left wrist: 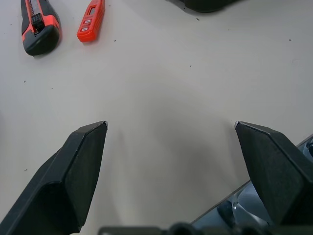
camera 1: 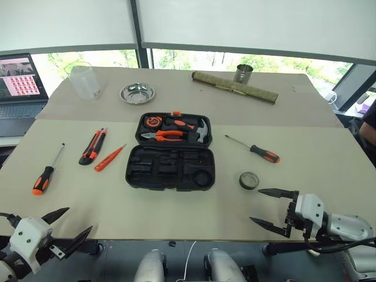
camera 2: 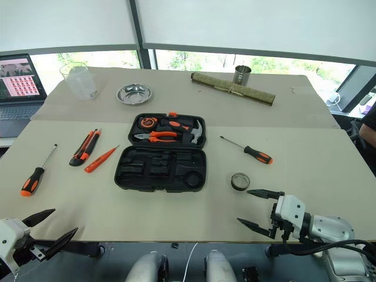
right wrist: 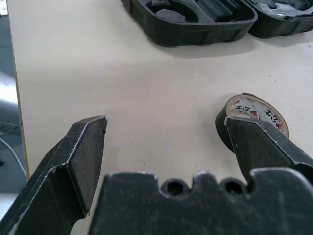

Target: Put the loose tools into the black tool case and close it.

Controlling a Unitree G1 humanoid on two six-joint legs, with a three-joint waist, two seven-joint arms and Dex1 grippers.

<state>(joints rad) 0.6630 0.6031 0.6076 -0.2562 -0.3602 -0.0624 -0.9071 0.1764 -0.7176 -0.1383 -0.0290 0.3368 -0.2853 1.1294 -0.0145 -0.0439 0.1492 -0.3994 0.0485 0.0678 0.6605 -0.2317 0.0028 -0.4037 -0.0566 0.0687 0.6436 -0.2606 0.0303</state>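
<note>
Both grippers hang over the table's near edge with jaws spread wide, holding nothing. The left gripper [camera 1: 61, 226] is at the near left corner; the right gripper [camera 1: 267, 207] is near the right, just short of the tape roll [camera 1: 249, 180]. The black tool case [camera 1: 171, 153] lies open mid-table, the utility knife [camera 1: 93, 146], tester screwdriver [camera 1: 109, 158] and two screwdrivers [camera 1: 46, 171] [camera 1: 256, 150] loose around it.

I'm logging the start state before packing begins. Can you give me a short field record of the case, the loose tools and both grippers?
case: black tool case open flat, near half bare
loose, left of case: screwdriver, utility knife, tester screwdriver
loose, right of case: screwdriver, tape roll
left gripper: open, holds nothing
right gripper: open, near tape roll, not gripping
</note>
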